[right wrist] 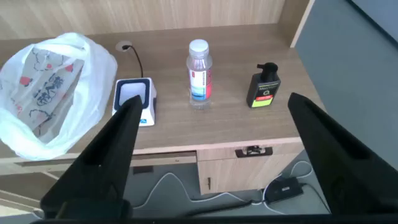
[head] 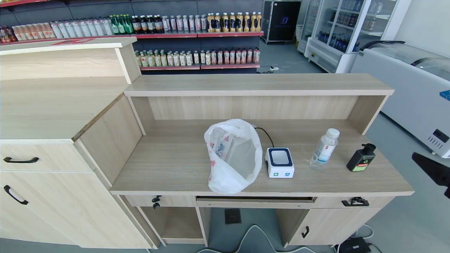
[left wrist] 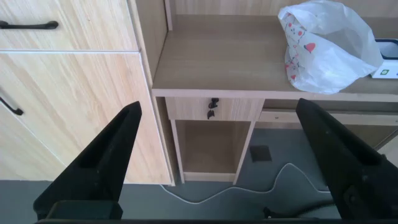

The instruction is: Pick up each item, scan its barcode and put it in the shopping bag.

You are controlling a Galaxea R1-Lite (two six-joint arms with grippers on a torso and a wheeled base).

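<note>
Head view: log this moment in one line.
shopping bag open, left of scanner | water bottle, black pump bottle upright on counter | left gripper open | right gripper open

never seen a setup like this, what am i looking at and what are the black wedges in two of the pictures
It is a two-armed robot at a light wooden shop counter. The wide picture comes from a camera on its head; the other two from cameras on its wrists. The black wedges are the fingers of each arm's pincer: the left pincer and the right pincer, both open and holding nothing. On the counter stand a white plastic shopping bag with printed hearts and lettering, a small white barcode scanner, a clear water bottle and a black pump bottle.
</note>
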